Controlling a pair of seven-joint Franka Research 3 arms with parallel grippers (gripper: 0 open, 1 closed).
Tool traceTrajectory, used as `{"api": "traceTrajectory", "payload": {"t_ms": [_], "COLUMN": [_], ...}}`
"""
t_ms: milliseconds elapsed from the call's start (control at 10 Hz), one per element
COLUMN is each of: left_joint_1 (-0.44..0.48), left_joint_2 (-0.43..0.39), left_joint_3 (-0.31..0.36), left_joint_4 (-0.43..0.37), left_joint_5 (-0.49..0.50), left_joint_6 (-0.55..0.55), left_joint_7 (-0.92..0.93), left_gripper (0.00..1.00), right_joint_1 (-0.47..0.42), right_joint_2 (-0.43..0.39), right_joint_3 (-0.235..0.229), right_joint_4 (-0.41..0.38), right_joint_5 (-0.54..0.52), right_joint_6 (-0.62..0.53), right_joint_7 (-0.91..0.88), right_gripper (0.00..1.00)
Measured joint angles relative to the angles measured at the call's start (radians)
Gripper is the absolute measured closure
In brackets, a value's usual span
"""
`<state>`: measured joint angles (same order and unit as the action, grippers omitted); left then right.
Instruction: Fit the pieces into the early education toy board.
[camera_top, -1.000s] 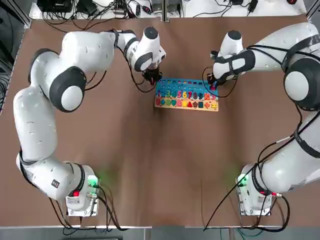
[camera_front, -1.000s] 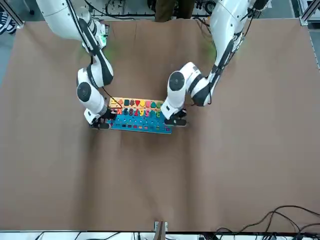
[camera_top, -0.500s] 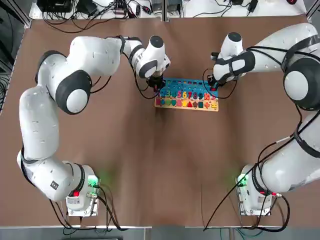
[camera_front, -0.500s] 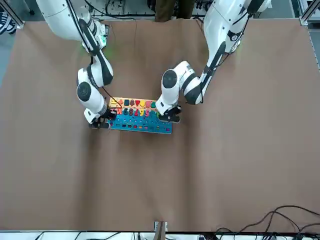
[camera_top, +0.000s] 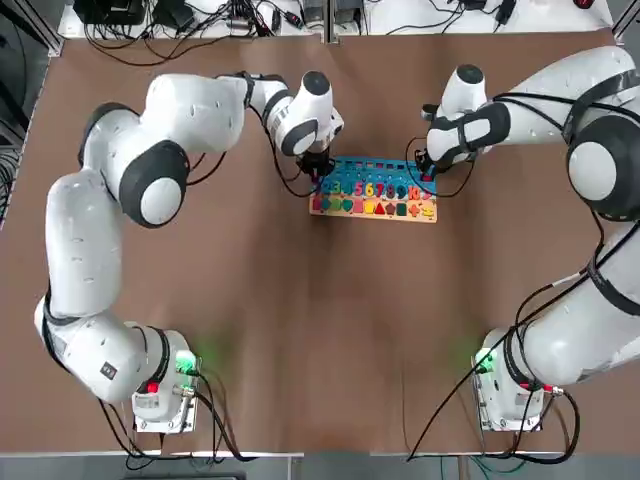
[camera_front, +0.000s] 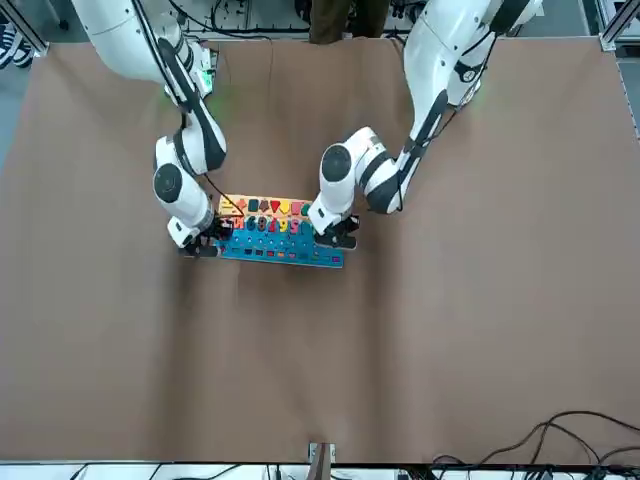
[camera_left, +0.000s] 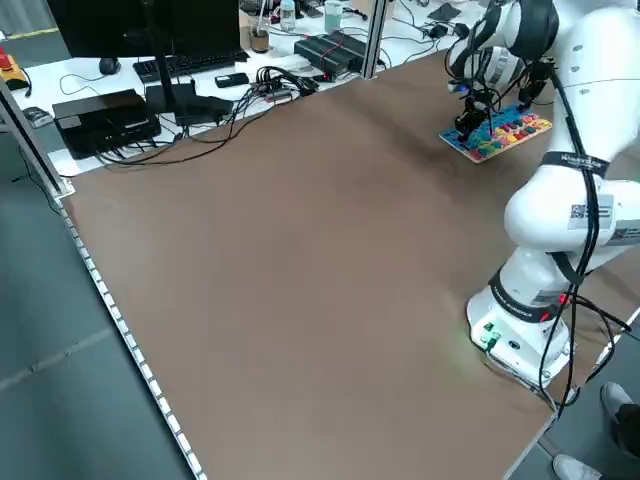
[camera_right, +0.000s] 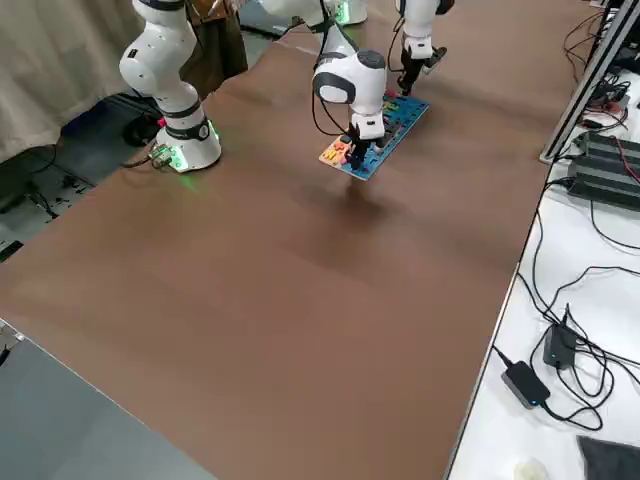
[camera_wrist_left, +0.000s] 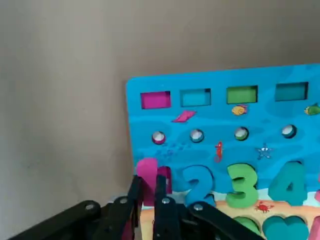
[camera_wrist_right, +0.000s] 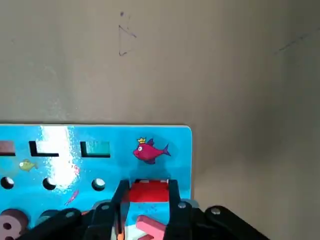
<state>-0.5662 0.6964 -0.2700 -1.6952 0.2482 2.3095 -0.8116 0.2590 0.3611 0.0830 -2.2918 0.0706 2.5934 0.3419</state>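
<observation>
The early education toy board (camera_top: 378, 166) lies flat at the far middle of the table, blue along its far side, with coloured numbers and shapes in rows. My left gripper (camera_top: 318, 174) stands at the board's left end, shut on a pink piece (camera_wrist_left: 148, 172) shaped like a one, held over the slot beside the blue two on the board (camera_wrist_left: 210, 115). My right gripper (camera_top: 424, 174) is at the board's right end, shut on a small red piece (camera_wrist_right: 148, 191) just above the board (camera_wrist_right: 176, 165). Another pink piece (camera_wrist_right: 150, 225) lies below the fingers.
Brown table (camera_top: 320, 330) stretches wide around the board. Both arm bases (camera_top: 160, 395) stand at the near edge. Cables, boxes and a monitor (camera_left: 150, 90) sit beyond the far edge, off the brown surface.
My left arm has swung right and brought its gripper with the pink piece from beside the board's far left corner onto its left end. The right gripper has stayed put.
</observation>
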Motion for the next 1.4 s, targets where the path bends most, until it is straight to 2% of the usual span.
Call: {"api": "traceTrajectory", "payload": {"t_ms": [500,700,800,900,1200,1400], "left_joint_1": [-0.023,-0.026,-0.026,-0.026,-0.025,-0.025], "left_joint_2": [0.011,0.012,0.013,0.013,0.013,0.013], "left_joint_3": [-0.002,-0.002,-0.002,-0.002,-0.001,-0.001], "left_joint_4": [0.0,-0.001,-0.002,-0.004,-0.004,-0.004], "left_joint_5": [0.0,0.0,0.0,-0.003,-0.016,-0.022], "left_joint_6": [0.0,0.0,0.0,0.0,0.0,0.0], "left_joint_7": [0.0,0.0,0.0,0.0,-0.001,-0.001], "left_gripper": [0.86,0.86,0.86,0.86,0.86,0.86], "right_joint_1": [0.0,0.0,0.0,0.0,-0.001,-0.015], "right_joint_2": [0.007,0.008,0.009,0.009,0.007,-0.03], "right_joint_3": [-0.006,-0.006,-0.006,-0.007,-0.009,-0.016], "right_joint_4": [-0.003,-0.003,-0.004,-0.004,-0.001,0.041], "right_joint_5": [0.0,0.0,0.0,0.0,0.0,0.0], "right_joint_6": [0.007,0.007,0.007,0.007,0.003,-0.096], "right_joint_7": [0.0,0.0,0.0,0.0,0.0,0.0], "right_gripper": [0.65,0.61,0.54,0.39,0.34,0.25]}}
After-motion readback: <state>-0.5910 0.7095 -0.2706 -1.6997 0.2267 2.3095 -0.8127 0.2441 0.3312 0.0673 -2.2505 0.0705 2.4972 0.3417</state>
